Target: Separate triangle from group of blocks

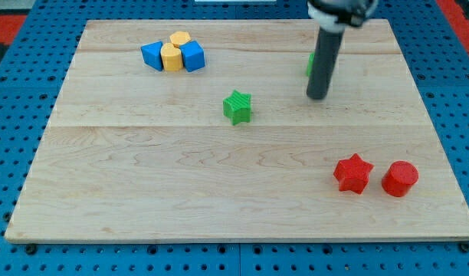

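Observation:
A tight group of blocks sits at the view's top left: a blue triangle-like block [152, 55] on its left, a yellow block [171, 58] touching it, a yellow hexagon-like block [180, 38] behind, and a blue cube [193, 55] on the right. My tip [317, 97] rests on the board far to the right of this group and to the right of the green star [237, 106]. It touches none of these blocks.
A green block [310, 64] is mostly hidden behind the rod. A red star [352, 173] and a red cylinder [400, 179] lie side by side at the view's bottom right. The wooden board's edge [234, 239] borders a blue pegboard.

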Available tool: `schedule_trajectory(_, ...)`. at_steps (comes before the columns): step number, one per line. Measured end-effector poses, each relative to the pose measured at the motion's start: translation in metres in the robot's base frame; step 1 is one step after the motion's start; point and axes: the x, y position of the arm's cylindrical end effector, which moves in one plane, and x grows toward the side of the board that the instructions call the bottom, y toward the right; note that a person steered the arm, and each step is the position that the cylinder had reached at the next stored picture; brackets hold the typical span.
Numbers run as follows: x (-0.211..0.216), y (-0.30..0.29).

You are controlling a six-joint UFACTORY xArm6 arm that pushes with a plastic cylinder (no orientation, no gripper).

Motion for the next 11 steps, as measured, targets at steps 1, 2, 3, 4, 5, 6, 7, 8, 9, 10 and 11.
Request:
schedule_trajectory(1,0.021,-0.076)
schedule_trajectory(2,0.016,-0.164)
schedule_trajectory(3,-0.01,-0.166)
schedule_trajectory(4,-0.02,-0.127)
schedule_trajectory(5,-0.015,-0.109)
schedule_trajectory(6,-0.029,-0.057)
schedule_trajectory(7,-0.058,-0.008)
schedule_trajectory(8,-0.104,-0.062)
schedule_trajectory(9,-0.166,-0.083)
schedule_trajectory(10,-0.21,-0.137)
schedule_trajectory(11,-0.206,-0.221)
